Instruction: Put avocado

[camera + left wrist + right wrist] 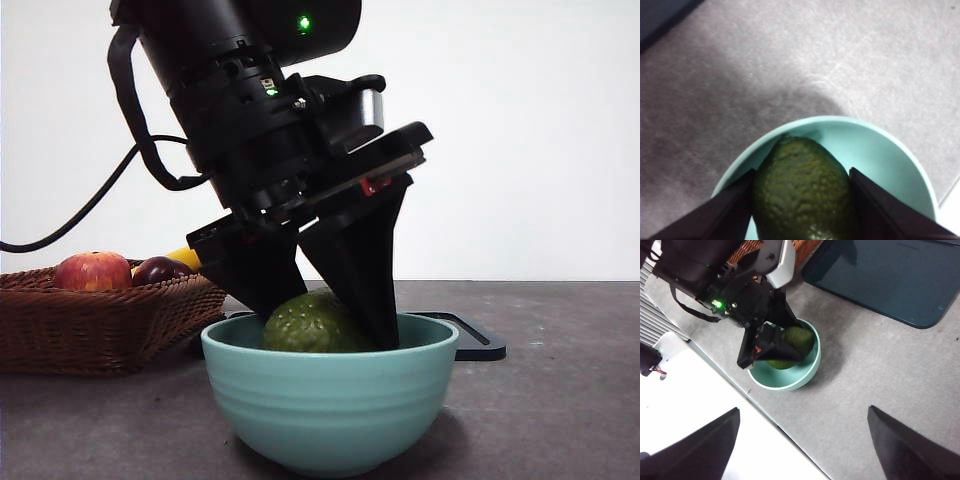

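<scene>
At nine o'clock in the front view sits the brown woven wicker basket [100,325]; a red apple [92,271] and a dark purple plum [160,269] show above its rim, side by side, and a sliver of something yellow [186,257] pokes out just behind the plum; what it is, I cannot tell. Moving to centre: the left gripper [318,315] comes down from twelve o'clock, big and black, its two jaws reaching inside the pale teal ribbed ceramic bowl [330,400] at six o'clock; between those jaws is the dull olive-green pebbly avocado [308,324], inside the bowl, its top showing above the rim. The left wrist view confirms it; both jaws press against the avocado's flanks, clamped on the fruit, with the bowl's rim curving around it. Whether the avocado touches the bowl's floor is hidden. At three o'clock of the bowl, behind it, lies a flat dark tray [470,338] on the grey table [560,400]. The right gripper [802,440] hangs well above the table, jaws spread wide apart, holding nothing.
</scene>
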You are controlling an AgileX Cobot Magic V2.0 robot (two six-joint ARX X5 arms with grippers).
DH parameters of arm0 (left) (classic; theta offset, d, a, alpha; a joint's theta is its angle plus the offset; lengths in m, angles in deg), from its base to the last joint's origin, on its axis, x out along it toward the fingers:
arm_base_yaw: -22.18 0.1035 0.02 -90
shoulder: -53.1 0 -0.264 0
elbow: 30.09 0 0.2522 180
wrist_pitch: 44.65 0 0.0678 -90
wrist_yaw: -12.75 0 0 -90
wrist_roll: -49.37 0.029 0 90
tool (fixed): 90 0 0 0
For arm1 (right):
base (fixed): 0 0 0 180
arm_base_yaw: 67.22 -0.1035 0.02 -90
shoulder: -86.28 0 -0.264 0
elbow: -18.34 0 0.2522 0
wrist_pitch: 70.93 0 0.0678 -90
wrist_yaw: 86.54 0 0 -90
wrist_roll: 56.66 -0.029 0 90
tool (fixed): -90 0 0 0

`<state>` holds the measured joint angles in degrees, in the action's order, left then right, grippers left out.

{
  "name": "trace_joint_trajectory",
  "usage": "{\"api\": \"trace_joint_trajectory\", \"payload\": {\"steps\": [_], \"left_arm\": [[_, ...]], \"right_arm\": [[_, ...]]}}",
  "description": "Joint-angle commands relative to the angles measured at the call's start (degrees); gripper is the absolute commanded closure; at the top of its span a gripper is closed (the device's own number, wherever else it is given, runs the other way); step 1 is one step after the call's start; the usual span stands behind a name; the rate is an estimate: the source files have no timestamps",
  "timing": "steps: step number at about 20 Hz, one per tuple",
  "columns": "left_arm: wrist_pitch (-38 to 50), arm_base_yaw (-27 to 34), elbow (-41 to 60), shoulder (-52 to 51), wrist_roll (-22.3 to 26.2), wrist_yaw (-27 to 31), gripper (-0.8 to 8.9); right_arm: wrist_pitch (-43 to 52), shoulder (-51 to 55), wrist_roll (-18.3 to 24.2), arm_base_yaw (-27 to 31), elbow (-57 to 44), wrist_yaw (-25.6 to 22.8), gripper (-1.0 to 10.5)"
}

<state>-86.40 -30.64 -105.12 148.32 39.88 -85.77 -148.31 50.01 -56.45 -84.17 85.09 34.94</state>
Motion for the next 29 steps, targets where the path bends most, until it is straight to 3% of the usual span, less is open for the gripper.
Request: {"api": "trace_joint_trajectory", "payload": {"steps": [1,6,9,17,23,29], "left_arm": [[0.4,-1.3,-1.0,1.2,1.1,0.2,5.66],[0.3,-2.4,-1.0,1.2,1.1,0.2,5.47],[-0.8,-2.4,-1.0,1.2,1.1,0.2,4.69],[-1.1,-2.4,-1.1,-0.4,-0.4,0.1,4.70],[-0.8,-0.5,-1.3,-9.3,-0.7,0.2,4.70],[-2.2,6.7,-1.3,-22.9,-0.6,0.2,4.71]], "right_arm": [[0.5,-0.4,-0.2,-0.3,1.0,0.0,5.4],[0.5,-0.4,-0.2,-0.3,1.0,0.0,5.4],[0.5,-0.4,-0.2,-0.3,1.0,0.0,5.4],[0.5,-0.4,-0.2,-0.3,1.0,0.0,5.4],[0.5,-0.5,-0.2,-0.3,1.0,0.0,5.4],[0.7,-2.2,-0.2,-0.3,1.0,0.0,5.4]]}}
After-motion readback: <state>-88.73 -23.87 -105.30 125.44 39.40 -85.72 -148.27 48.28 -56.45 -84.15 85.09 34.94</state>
